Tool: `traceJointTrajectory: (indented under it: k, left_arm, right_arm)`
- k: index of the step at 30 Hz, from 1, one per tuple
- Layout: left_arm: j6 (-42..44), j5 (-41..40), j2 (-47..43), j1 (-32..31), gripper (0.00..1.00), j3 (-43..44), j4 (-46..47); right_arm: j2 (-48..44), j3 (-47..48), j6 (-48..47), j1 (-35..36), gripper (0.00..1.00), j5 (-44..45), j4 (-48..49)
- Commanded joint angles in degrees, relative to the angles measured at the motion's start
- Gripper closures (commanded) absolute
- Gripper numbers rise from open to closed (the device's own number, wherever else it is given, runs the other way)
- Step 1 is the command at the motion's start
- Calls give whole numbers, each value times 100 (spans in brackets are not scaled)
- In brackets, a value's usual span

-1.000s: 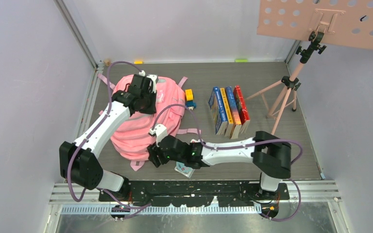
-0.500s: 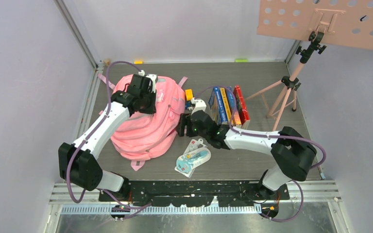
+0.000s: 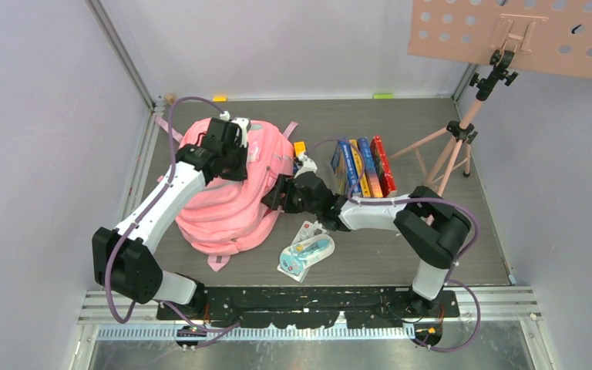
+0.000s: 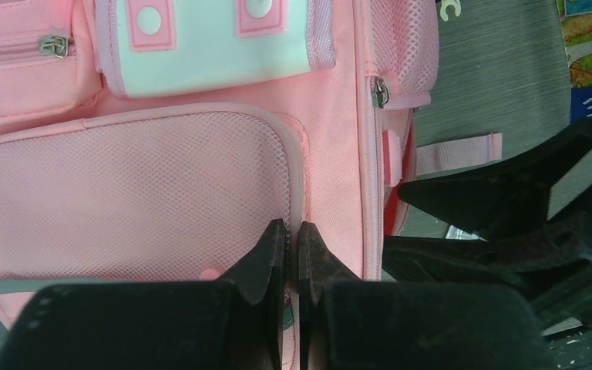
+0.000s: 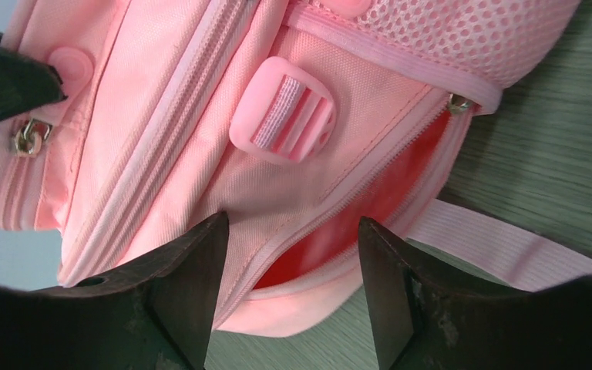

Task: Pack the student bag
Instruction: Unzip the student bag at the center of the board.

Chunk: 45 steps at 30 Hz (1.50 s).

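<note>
The student bag (image 3: 223, 208) is a pink backpack lying on the table's left half. My left gripper (image 3: 230, 154) rests on its upper part. In the left wrist view it (image 4: 293, 231) is shut on the seam beside the bag's (image 4: 162, 177) mesh pocket. My right gripper (image 3: 272, 196) is at the bag's right side. In the right wrist view it (image 5: 293, 223) is open and empty, its jaws either side of a partly open zip (image 5: 370, 200) with red lining showing. A pink buckle (image 5: 284, 119) lies just beyond.
A blister pack of stationery (image 3: 306, 253) lies on the table near the front. A row of books (image 3: 362, 173) lies right of the bag, with a small yellow and blue toy (image 3: 301, 148) between. A pink music stand tripod (image 3: 451, 142) stands at the back right.
My right gripper left the bag's front edge, swung right and back, then closed in on the bag's right side. The blister pack now lies uncovered on the table. The left arm held still.
</note>
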Motion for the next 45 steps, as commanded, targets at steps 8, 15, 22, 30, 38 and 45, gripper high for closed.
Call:
traceJointTrajectory:
  k: [8,15,22,30,38,45]
  left_arm:
    - [-1,142,-288,-17,100,64,460]
    - [-68,408,-178,-39,100,59,471]
    - [-86,686,-51,-294,100,20,558]
    - [-62,-239,-133,-307,100,42,425]
    - [-52,-365,-170,-281,100,19,458]
    - [-26,-337,-176,-281,100,16,470]
  right_arm:
    - [686,732,364,-382,89,38,857]
    - [1094,1513,-490,-857,99,-25,338]
    - [1941,2457,-875,-1225,100,-727,23]
    - [1440,2238,-1366,-1266,90,-560,-564]
    - [378,1040,-1062,-1104,58,-286,-1099]
    - [314,517,-469,-709,48,-501,-913]
